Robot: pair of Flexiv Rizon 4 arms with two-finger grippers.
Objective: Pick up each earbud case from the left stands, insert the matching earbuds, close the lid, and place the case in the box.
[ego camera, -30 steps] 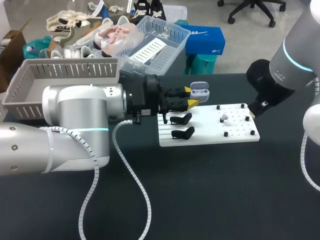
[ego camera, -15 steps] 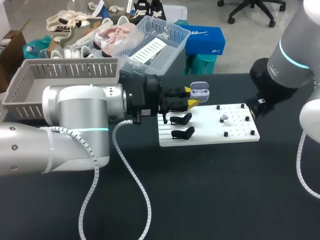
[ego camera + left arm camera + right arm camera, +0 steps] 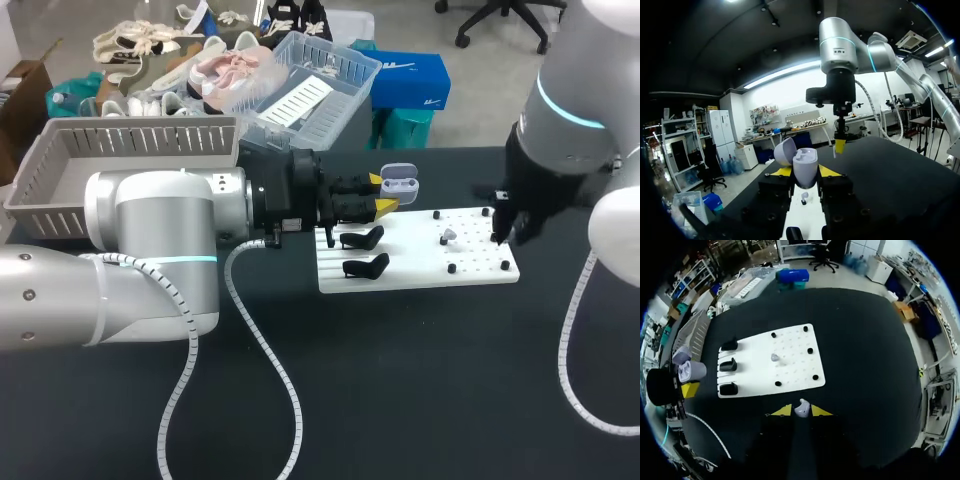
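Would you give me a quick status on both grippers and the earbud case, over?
Left gripper shut on open earbud case. Right gripper shut on one earbud. Second earbud on white board. Nothing in the way.

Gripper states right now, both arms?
Left gripper: shut on the open case.
Right gripper: shut on an earbud.

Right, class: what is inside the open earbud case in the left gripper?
The earbud case shows two sockets that look empty, no earbuds. The left gripper covers its base; the sockets' depths are hidden.
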